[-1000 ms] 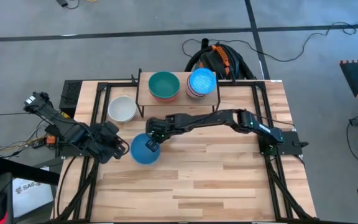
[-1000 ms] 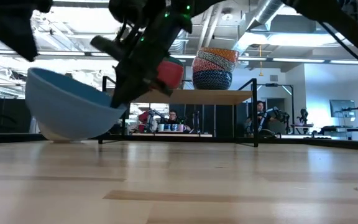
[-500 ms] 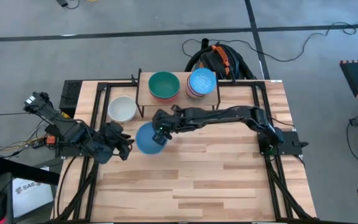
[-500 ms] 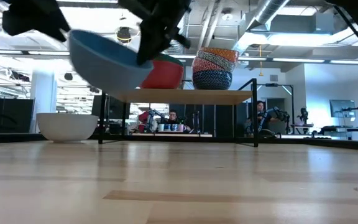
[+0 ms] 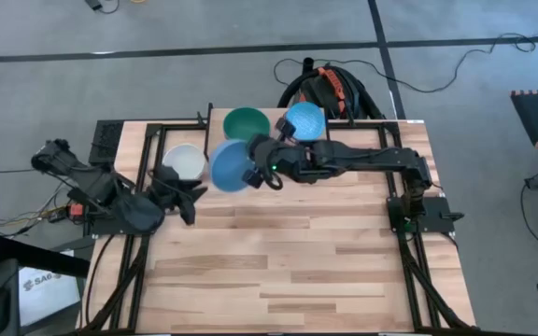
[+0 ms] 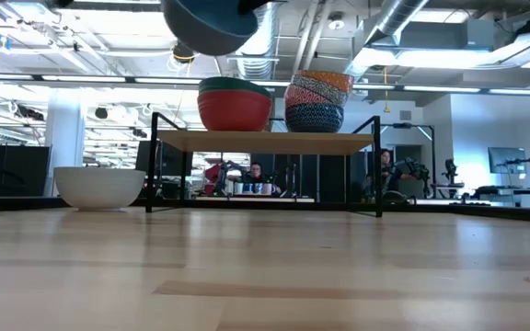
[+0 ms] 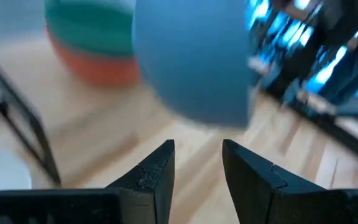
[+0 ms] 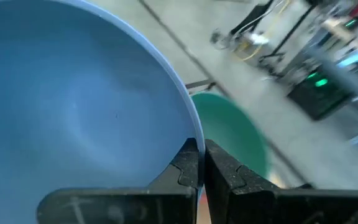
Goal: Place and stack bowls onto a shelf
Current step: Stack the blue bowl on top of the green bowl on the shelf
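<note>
My right gripper (image 5: 255,171) is shut on a light blue bowl (image 5: 231,165), carried high above the table beside the shelf (image 6: 265,142); the low view shows the bowl (image 6: 208,23) at the top edge. On the shelf stand a green bowl on a red one (image 6: 235,104) and a stack of patterned bowls (image 6: 317,101) with a light blue one (image 5: 304,122) on top. A white bowl (image 5: 183,162) rests on its base on the table left of the shelf. My left gripper (image 7: 197,165) is open near the table's left edge, next to the white bowl, touching nothing. My right gripper pinches the light blue bowl's rim (image 8: 193,134), one finger inside the bowl and one outside. The fingers come from the table's right side. The bowl is lifted clear of the table, above shelf height, with its opening facing up.
Black frame rails (image 5: 148,159) run along both sides of the tabletop. A black and orange vacuum cleaner with a hose stands beyond the far edge. The near half of the wooden table (image 5: 278,271) carries nothing.
My right gripper has lifted the light blue bowl off the table and carried it up and toward the far edge, up to the shelf. My left gripper has moved toward the far edge, closer to the white bowl.
</note>
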